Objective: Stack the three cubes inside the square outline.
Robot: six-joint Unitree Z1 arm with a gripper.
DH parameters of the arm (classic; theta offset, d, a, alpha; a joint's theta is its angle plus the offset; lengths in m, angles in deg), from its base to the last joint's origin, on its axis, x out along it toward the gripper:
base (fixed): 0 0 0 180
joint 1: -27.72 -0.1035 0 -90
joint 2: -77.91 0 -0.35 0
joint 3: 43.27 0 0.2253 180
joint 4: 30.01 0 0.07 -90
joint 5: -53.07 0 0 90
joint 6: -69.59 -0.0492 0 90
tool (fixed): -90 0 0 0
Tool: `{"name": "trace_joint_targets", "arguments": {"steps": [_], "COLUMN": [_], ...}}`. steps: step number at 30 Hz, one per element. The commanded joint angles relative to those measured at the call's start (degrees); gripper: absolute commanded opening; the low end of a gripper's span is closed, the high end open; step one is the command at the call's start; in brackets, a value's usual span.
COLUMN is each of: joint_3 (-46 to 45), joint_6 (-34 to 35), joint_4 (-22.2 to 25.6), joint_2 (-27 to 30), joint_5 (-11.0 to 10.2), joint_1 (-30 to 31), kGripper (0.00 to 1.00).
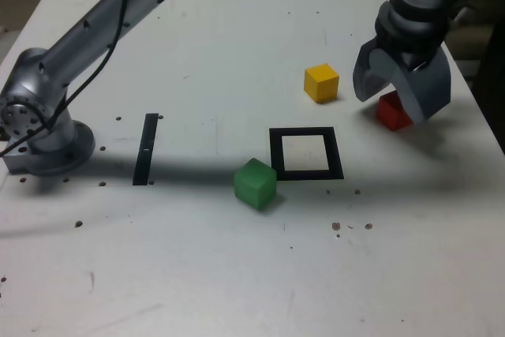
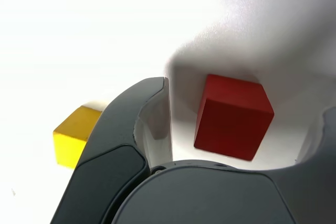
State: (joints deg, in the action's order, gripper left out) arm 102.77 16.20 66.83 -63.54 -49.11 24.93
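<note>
The red cube (image 1: 391, 111) sits on the white table at the exterior view's right, and in the wrist view (image 2: 233, 116) it rests flat with bare table showing on both sides of it. The yellow cube (image 1: 321, 83) stands near it, toward the exterior view's left, apart from it. The green cube (image 1: 255, 183) lies turned at a slight angle, just beside the lower left corner of the black square outline (image 1: 275, 153), whose pale centre holds nothing.
</note>
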Motion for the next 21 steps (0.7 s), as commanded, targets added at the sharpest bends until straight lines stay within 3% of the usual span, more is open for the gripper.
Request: {"name": "trace_joint_targets", "arguments": {"steps": [1,4,7,11,21], "joint_3": [0.41,0.47,0.55,0.49,0.09], "joint_6": [0.49,1.47,2.36,2.48,2.24], "joint_4": [-0.34,-0.51,-0.86,-1.48,-1.47], "joint_2": [-0.67,-0.89,-0.88,-0.92,-0.98], "joint_5": [-0.37,-1.33,-2.44,-2.67,-2.58], "joint_1": [0.19,0.44,0.79,1.05,1.12], "kGripper": [0.85,0.77,0.62,0.48,0.46]}}
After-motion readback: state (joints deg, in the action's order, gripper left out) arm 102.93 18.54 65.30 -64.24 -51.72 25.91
